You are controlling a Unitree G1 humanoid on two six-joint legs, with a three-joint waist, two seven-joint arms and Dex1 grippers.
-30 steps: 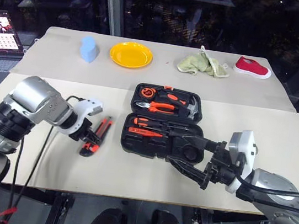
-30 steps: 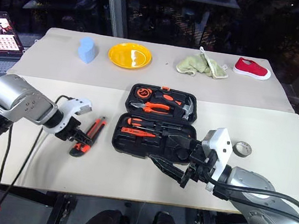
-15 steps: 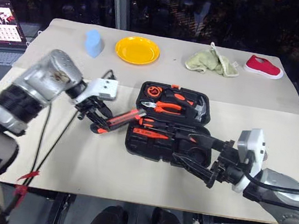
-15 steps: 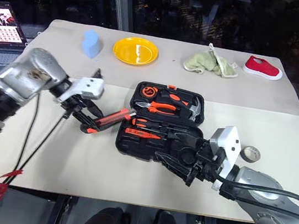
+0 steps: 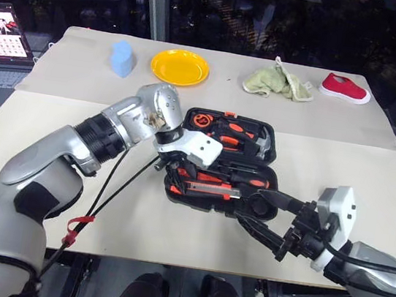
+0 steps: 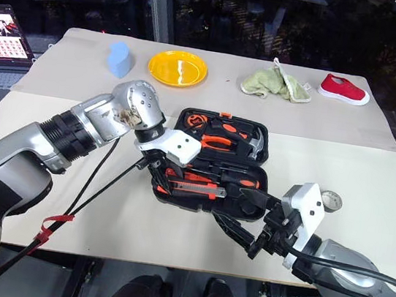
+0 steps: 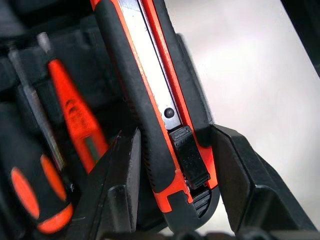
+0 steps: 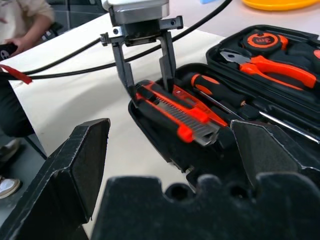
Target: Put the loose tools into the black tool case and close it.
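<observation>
Nearest, right end effector (image 5: 265, 219) is hanging w/ fingers spread wide, gripping nothing, well above the tabletop (image 5: 136, 221) at the near right corner of the black tool case (image 5: 221, 168). Case is lying open mid-tabletop, lid tray on the far side w/ pliers (image 5: 226, 132) and hammer (image 5: 260, 136) in it. Left end effector (image 5: 177, 179) is pointing down over the case's near left edge, fingers clamping the orange-black utility knife (image 8: 176, 110) by its butt end, blade end lying across the near tray beside the screwdrivers (image 5: 232, 169). Tape roll (image 6: 330, 202) is sitting right of the case. Far edge: yellow plate (image 5: 180, 68), green cloth (image 5: 277, 83), red shoe (image 5: 344, 88).
</observation>
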